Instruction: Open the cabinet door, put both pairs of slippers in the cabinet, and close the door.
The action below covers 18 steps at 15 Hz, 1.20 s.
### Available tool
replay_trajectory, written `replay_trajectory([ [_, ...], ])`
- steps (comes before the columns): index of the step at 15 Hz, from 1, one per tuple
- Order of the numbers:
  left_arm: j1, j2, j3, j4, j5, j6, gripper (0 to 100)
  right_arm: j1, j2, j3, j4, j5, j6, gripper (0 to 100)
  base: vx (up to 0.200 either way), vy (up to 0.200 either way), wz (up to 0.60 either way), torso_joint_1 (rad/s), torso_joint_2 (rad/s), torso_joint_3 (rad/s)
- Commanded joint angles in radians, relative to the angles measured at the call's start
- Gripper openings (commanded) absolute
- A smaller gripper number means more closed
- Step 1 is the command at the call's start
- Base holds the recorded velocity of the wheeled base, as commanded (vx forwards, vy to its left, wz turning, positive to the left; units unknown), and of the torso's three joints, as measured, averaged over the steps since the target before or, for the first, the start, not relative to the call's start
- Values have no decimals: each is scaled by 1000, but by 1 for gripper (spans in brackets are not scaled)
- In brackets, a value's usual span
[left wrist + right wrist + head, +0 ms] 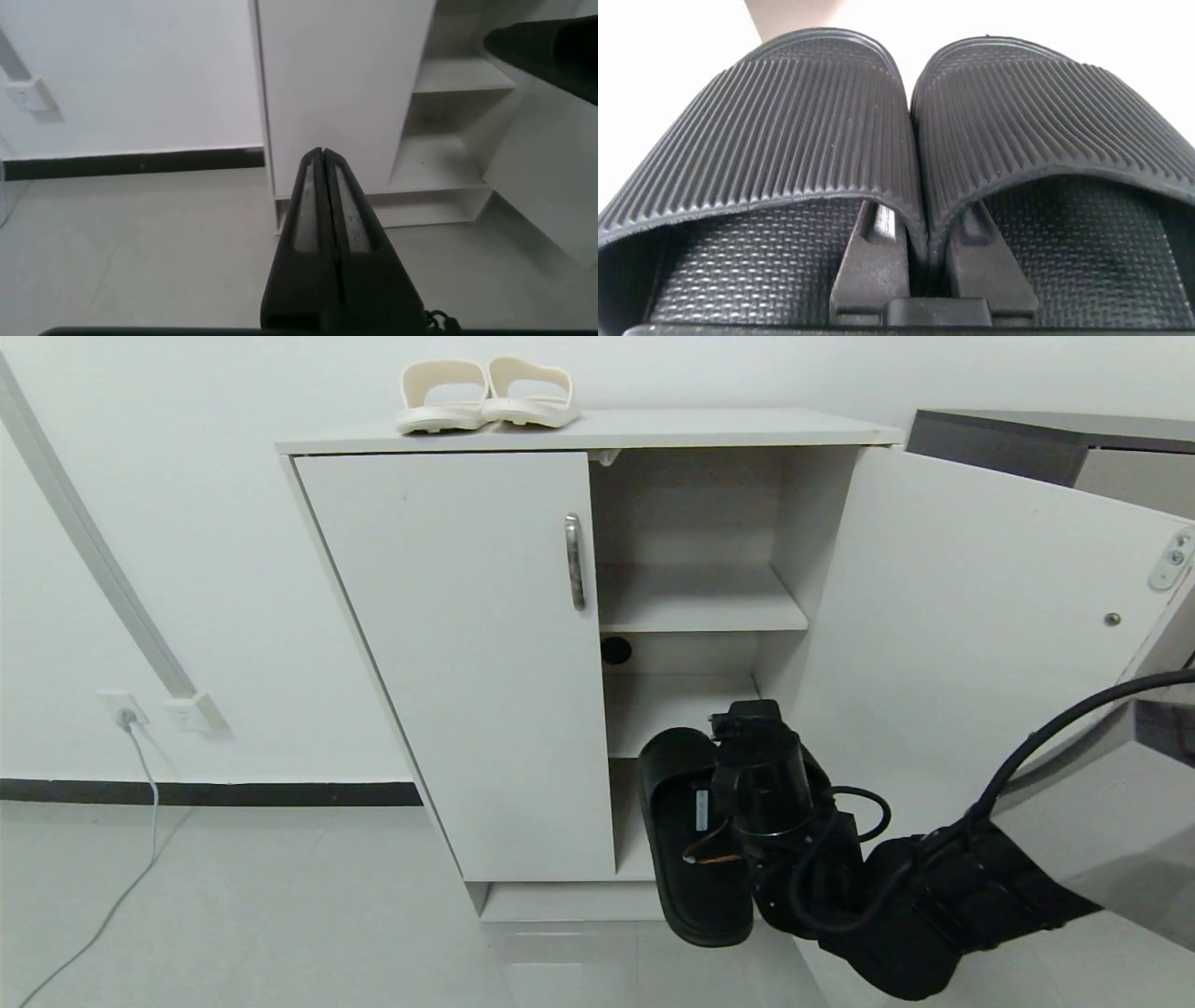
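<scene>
A white cabinet (597, 429) stands against the wall, its right door (971, 644) swung open and its left door (457, 653) closed. A cream pair of slippers (485, 397) lies on its top. My right gripper (738, 803) is shut on a black pair of slippers (686, 840), held flat in front of the lower shelf (681, 714). In the right wrist view the fingers (873, 257) pinch the two slippers' (785, 121) inner edges together. My left gripper (322, 161) is shut with nothing in it, well above the floor, facing the cabinet (346, 84).
The upper shelf (695, 602) inside is bare. A wall socket (121, 709) with a cable trailing to the floor sits at the left. A grey unit (1055, 443) stands behind the open door. Open tiled floor (233, 905) lies left of the cabinet.
</scene>
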Motion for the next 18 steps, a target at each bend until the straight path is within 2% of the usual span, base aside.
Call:
replay_trajectory([
  [1, 0, 1, 0, 0, 0, 0, 0, 3, 82, -39, -35, 1, 2, 0, 0, 0, 0, 0, 0, 0],
  [9, 0, 1, 0, 0, 0, -4, 0, 2, 98, -44, -43, -3, 4, 0, 0, 0, 0, 0, 0, 0],
  [18, 0, 1, -2, 1, 0, -4, 0, 6, 98, -41, -43, -8, 2, 0, 0, 0, 0, 2, 0, -185],
])
